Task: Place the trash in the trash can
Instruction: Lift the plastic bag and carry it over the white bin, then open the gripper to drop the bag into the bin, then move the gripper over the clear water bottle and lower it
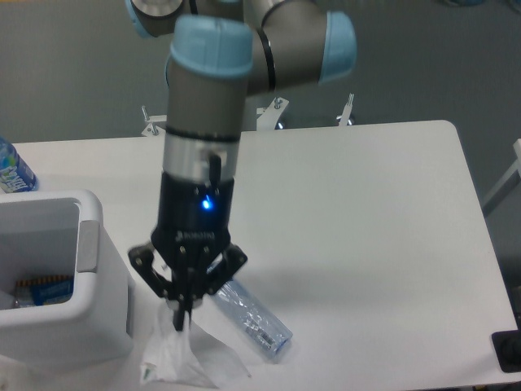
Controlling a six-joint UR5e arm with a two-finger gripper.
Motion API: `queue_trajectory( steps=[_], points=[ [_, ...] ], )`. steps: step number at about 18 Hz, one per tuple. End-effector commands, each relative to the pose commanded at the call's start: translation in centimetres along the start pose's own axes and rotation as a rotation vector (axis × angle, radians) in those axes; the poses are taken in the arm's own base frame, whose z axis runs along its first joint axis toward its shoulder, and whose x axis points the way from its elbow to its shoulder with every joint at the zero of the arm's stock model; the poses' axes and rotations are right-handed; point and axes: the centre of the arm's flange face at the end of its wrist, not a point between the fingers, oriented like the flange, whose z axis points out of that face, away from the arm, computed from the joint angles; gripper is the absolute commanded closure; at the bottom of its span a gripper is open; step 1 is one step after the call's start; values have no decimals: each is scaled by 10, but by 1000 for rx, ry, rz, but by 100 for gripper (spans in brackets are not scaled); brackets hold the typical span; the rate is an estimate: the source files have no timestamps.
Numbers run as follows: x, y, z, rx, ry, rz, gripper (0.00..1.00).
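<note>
The crumpled whitish translucent plastic wrapper (pixel 175 358) is pinched in the closed tool (pixel 183 319) and hangs above the white bench (pixel 366 220). The clear crushed plastic bottle (pixel 252 318) lies beside it, right of the white boxy plastic bin (pixel 89 301).

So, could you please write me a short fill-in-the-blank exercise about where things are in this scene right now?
1. The tool is shut on the ____.
2. The crushed bottle lies on the ____.
3. The bin stands at the table's ____ edge in the picture.
4. The light on the tool's body is ____.

Missing words: wrapper; table; left; blue
</note>
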Motion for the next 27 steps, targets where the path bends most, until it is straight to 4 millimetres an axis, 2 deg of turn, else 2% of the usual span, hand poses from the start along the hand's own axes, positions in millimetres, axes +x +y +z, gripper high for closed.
queue_trajectory(
  steps=[2, 6, 8, 11, 12, 13, 14, 15, 16, 20, 23, 25, 27],
  points=[
    [26, 17, -14, -12, 34, 20, 100],
    [70, 60, -19, -66, 80, 65, 100],
    [91, 77, -15, -93, 105, 87, 100],
    [104, 104, -1, -145, 121, 105, 97],
    [106, 108, -2, -150, 125, 114, 90],
    [108, 110, -4, -149, 128, 136, 68],
    [107, 112, -1, -150, 130, 176, 31],
    [107, 112, 0, -150, 134, 225, 8],
    [107, 113, 0, -150, 135, 242, 0],
    [103, 113, 0, -155, 129, 222, 0],
    [92, 111, 1, -157, 109, 175, 0],
    [63, 90, -8, -123, 67, 94, 0],
    [44, 73, -15, -87, -8, 60, 0]
  ],
)
